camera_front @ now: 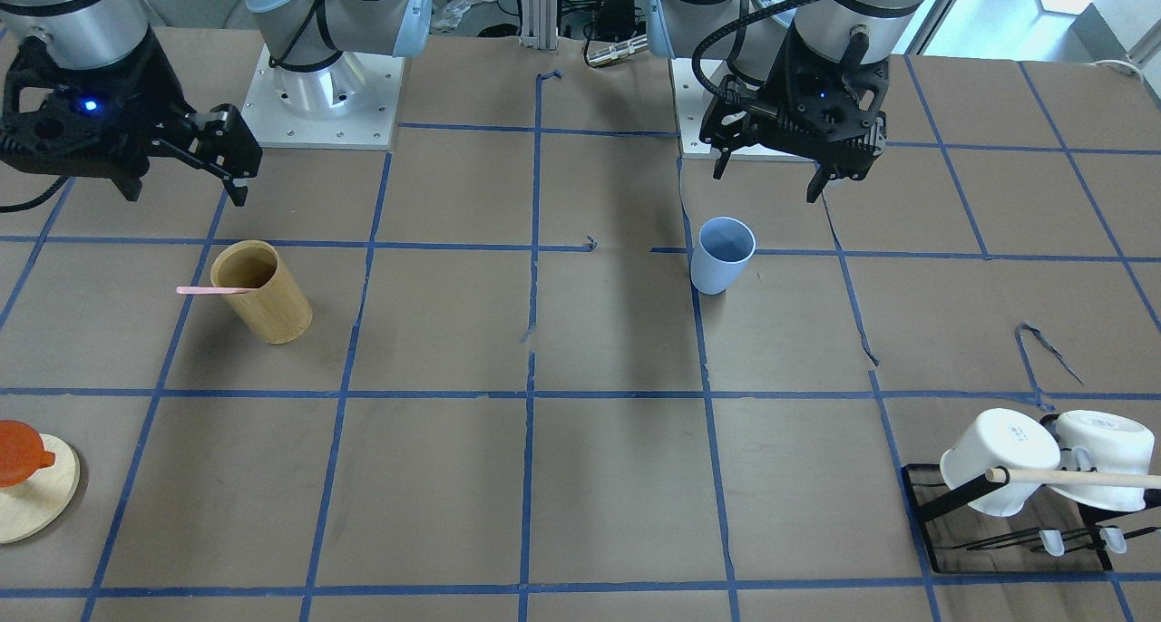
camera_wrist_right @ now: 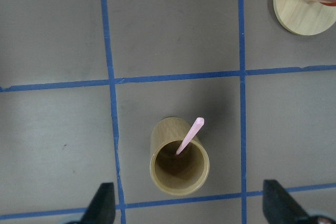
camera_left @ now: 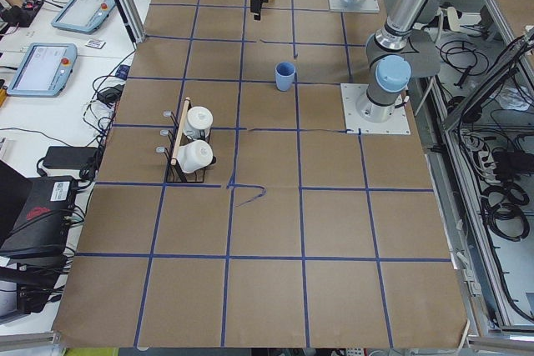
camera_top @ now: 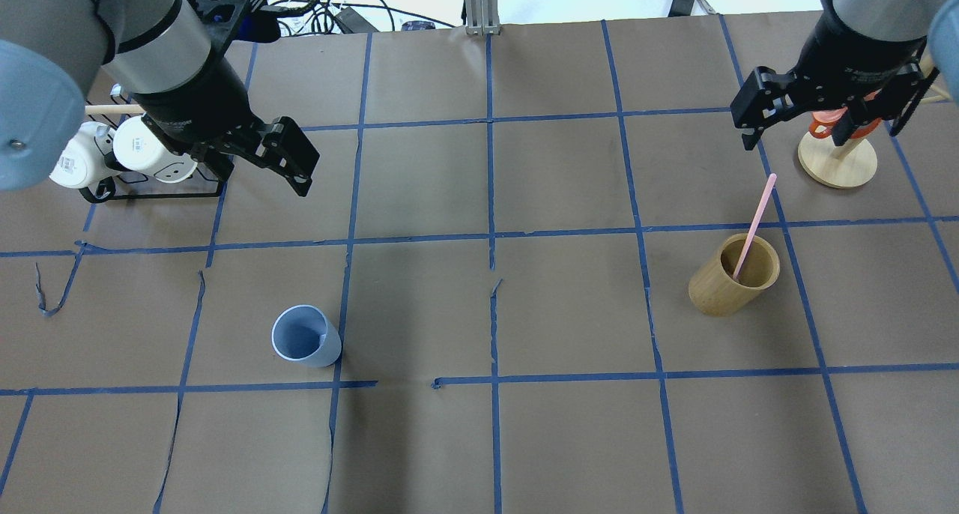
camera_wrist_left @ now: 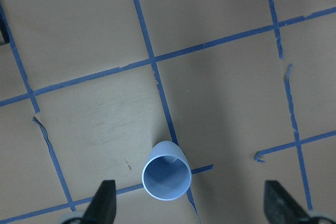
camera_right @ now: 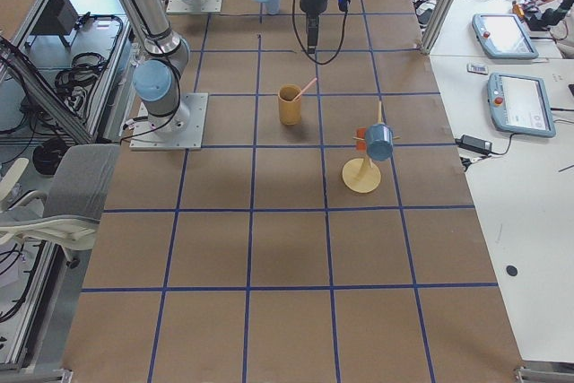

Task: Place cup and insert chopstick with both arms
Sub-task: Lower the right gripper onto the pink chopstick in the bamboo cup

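The light blue cup (camera_front: 721, 255) stands upright on the table, its mouth open upward, and also shows in the overhead view (camera_top: 306, 336) and the left wrist view (camera_wrist_left: 167, 177). My left gripper (camera_front: 769, 179) hangs open and empty above and behind it. The pale pink chopstick (camera_top: 757, 218) leans inside the tan bamboo cylinder (camera_top: 730, 278), sticking out over its rim; it also shows in the right wrist view (camera_wrist_right: 190, 136). My right gripper (camera_top: 820, 135) hangs open and empty above the table, beyond the cylinder.
A black wire rack (camera_front: 925, 504) with two white mugs (camera_front: 998, 459) and a wooden rod stands at the far corner on my left. A round wooden stand (camera_top: 837, 158) with an orange item sits beyond the bamboo cylinder. Blue tape lines grid the brown table.
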{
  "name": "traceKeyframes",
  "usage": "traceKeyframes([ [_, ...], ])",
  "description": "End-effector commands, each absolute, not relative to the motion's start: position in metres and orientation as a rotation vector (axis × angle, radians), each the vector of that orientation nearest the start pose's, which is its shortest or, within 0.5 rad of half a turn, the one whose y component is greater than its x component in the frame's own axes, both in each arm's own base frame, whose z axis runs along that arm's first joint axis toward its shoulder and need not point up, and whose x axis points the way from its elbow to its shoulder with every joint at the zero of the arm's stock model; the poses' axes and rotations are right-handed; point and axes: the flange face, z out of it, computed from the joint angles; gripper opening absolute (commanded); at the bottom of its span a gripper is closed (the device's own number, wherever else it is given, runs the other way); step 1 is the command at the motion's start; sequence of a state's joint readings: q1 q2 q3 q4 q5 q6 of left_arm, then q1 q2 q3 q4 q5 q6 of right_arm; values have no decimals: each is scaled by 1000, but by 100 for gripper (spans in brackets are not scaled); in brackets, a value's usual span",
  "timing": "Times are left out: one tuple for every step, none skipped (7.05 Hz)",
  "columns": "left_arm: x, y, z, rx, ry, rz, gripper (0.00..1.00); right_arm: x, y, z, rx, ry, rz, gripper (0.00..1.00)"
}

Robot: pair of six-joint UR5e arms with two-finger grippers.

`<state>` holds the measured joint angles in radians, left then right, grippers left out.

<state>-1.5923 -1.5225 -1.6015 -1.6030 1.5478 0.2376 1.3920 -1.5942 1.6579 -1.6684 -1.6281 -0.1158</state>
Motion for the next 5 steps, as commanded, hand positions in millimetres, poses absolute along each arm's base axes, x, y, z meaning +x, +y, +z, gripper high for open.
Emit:
traceKeyframes([
  [-146,-467,493,409,3140,20,100,23,-500,425,167,3201,-88,100],
  [-146,-467,493,409,3140,20,100,22,-496,410,186,3195,-65,100],
  [-146,-467,493,409,3139,18,100,22,-496,390,180,3196,-101,100],
  [-146,-467,493,409,3140,20,100,24,-491,368,181,3200,-159,100],
  [-146,-467,493,409,3140,20,100,24,-486,350,176,3205,-234,100],
])
